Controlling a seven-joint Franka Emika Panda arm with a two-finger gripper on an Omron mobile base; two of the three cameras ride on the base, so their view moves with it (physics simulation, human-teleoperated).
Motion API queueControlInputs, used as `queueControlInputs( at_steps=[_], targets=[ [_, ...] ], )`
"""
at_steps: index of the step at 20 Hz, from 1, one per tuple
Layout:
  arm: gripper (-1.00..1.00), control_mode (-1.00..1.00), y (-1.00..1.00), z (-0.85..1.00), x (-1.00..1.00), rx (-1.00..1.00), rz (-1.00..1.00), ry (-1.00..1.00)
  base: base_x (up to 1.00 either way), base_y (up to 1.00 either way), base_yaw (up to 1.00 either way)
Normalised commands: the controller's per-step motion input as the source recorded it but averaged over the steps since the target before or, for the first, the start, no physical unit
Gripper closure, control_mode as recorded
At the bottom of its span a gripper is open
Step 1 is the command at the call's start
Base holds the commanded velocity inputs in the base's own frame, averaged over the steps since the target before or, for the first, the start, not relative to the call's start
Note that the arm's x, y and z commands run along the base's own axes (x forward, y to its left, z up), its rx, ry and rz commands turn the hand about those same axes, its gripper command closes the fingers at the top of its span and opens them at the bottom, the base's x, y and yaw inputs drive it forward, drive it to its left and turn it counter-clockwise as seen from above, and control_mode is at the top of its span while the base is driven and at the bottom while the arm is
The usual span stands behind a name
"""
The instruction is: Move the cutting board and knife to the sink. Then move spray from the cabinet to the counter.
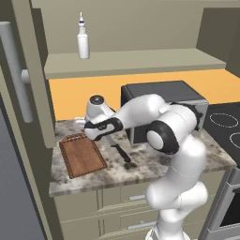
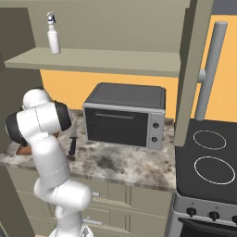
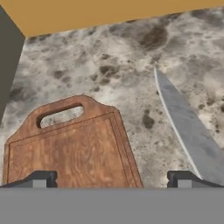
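Observation:
The reddish-brown cutting board lies flat on the speckled counter, its handle slot toward the orange wall. To its right lies the knife, its silver blade pointing at the wall. My gripper hangs open above the counter, with one fingertip over the cutting board and the other by the blade; nothing is between the fingers. The hand sits over the board's far end. The white spray stands upright on the cabinet shelf, also seen as the spray at upper left. The sink is out of view.
A dark toaster oven stands on the counter right of the knife. The cabinet doors hang open on both sides. A black stove top borders the counter on the right, with drawer fronts below.

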Motion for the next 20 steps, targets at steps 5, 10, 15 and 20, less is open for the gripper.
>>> queueControlInputs(
  at_steps=[5,10,15,20],
  targets=[
    [-1.00,-1.00,0.16,-0.06,0.37,0.00,0.00,0.21,0.00,0.00,0.00],
    [-1.00,-1.00,0.12,-0.11,0.38,-0.03,0.00,0.08,0.00,0.00,0.00],
    [-1.00,-1.00,0.07,-0.20,0.27,-0.16,0.00,0.00,0.00,0.00,0.00],
    [-1.00,-1.00,0.05,-0.25,0.22,-0.15,0.00,-0.03,0.00,0.00,0.00]
  ],
)
